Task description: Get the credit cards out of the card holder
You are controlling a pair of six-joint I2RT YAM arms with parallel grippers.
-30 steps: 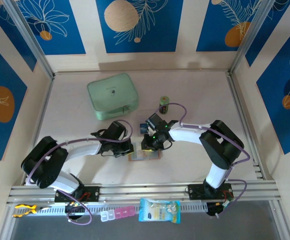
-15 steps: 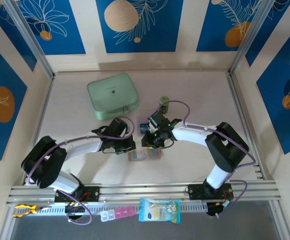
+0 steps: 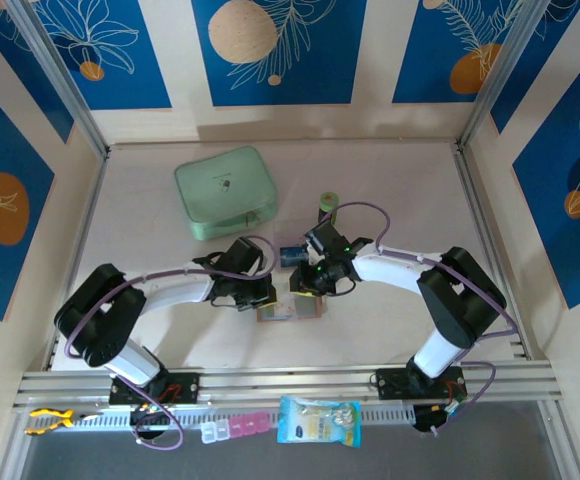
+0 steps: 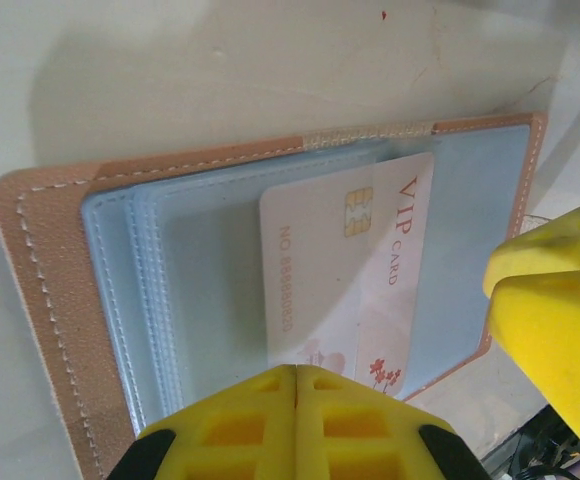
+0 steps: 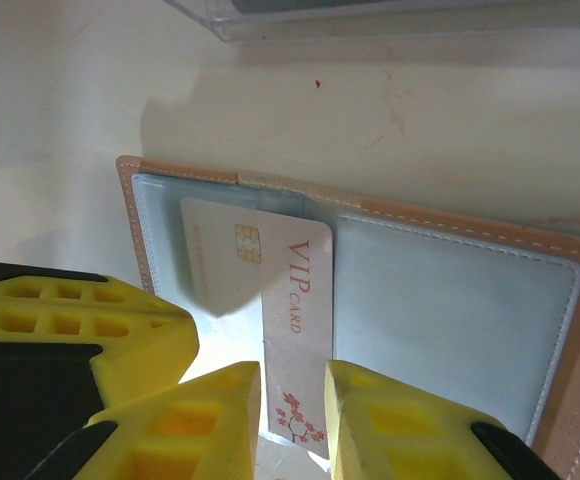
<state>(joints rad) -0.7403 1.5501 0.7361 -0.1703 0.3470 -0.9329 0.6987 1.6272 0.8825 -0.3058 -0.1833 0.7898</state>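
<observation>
The tan card holder (image 4: 50,260) lies open and flat on the table (image 3: 390,180), grey-blue plastic pockets up. A pale pinkish-white credit card (image 5: 295,300) marked "VIP CARD", with a chip, sticks halfway out of a pocket past the holder's near edge. My right gripper (image 5: 295,385) is open, its jaws either side of the card's free end. My left gripper (image 4: 297,375) is shut, with its tip over the holder's near edge beside the card (image 4: 340,270). From above, both grippers (image 3: 260,297) (image 3: 305,290) meet over the holder (image 3: 292,309). A dark blue card lies just beyond the holder.
A mint-green zip case (image 3: 225,190) sits at the back left. A small green item (image 3: 327,205) stands behind the grippers. A clear plastic box (image 5: 300,15) lies just beyond the holder. The rail at the near edge carries small packets (image 3: 318,420).
Both arms have edged to the right. My left gripper has slid closer to the holder's middle, and the right arm's elbow has swung outward.
</observation>
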